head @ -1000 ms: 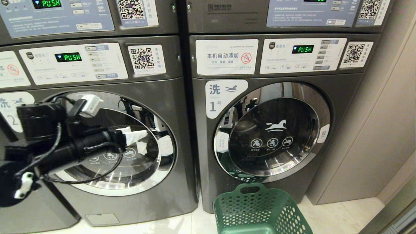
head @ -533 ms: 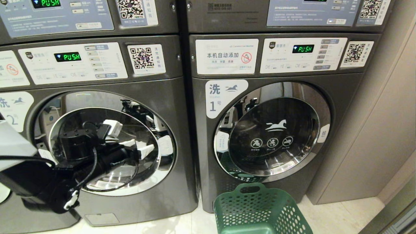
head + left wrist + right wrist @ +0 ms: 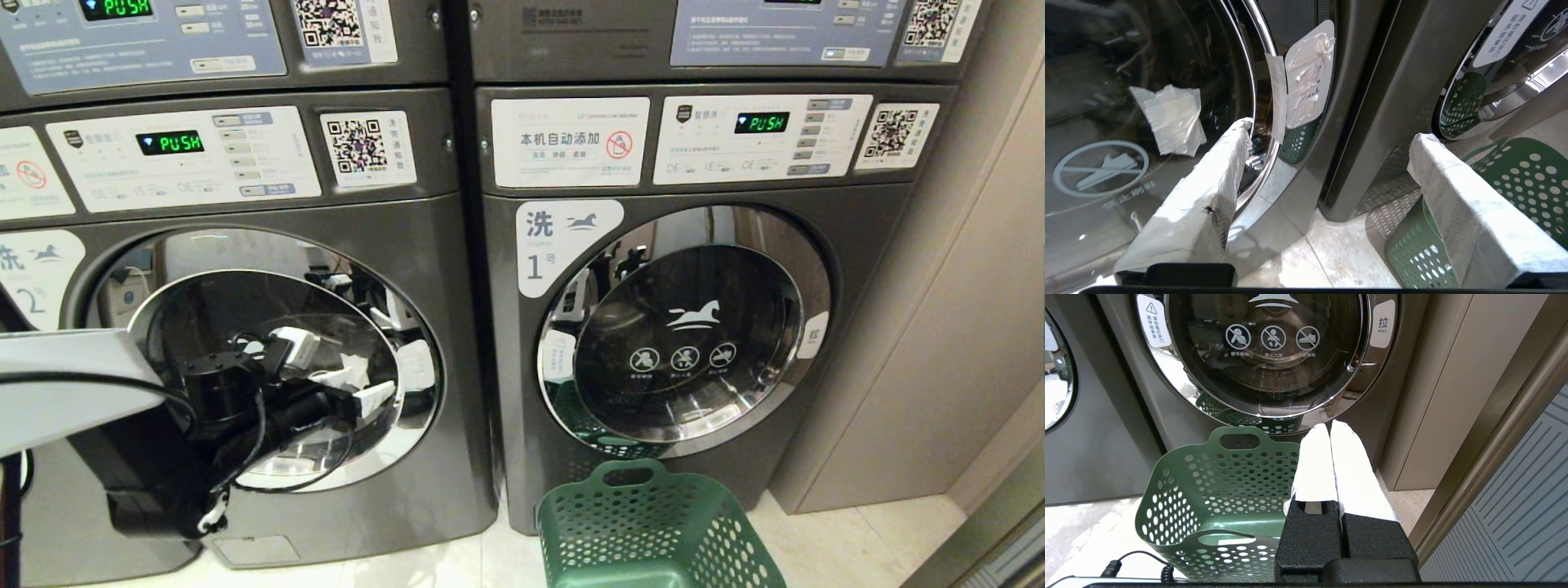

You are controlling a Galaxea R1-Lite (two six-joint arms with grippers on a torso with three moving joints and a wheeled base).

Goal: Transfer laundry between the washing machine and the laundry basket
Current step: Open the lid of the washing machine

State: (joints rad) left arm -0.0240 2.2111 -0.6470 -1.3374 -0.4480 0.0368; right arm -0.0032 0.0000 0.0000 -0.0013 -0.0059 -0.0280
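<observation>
Head view: "PUSH" display, washing machine.

Even indoor light fills the head view, with no hard shadows on the machines. The chrome door ring of machine 2 mirrors the room at lower left and throws bright streaks along its lower arc; the ring of machine 1 does the same at centre. Green displays glow crisply. The floor at lower right shines pale.

In the left wrist view the glass at upper left is dark, and the basket casts a dotted shadow onto the panel beside it.

In the right wrist view the wrapped fingers are washed out to white, and the floor at lower left glares.
</observation>
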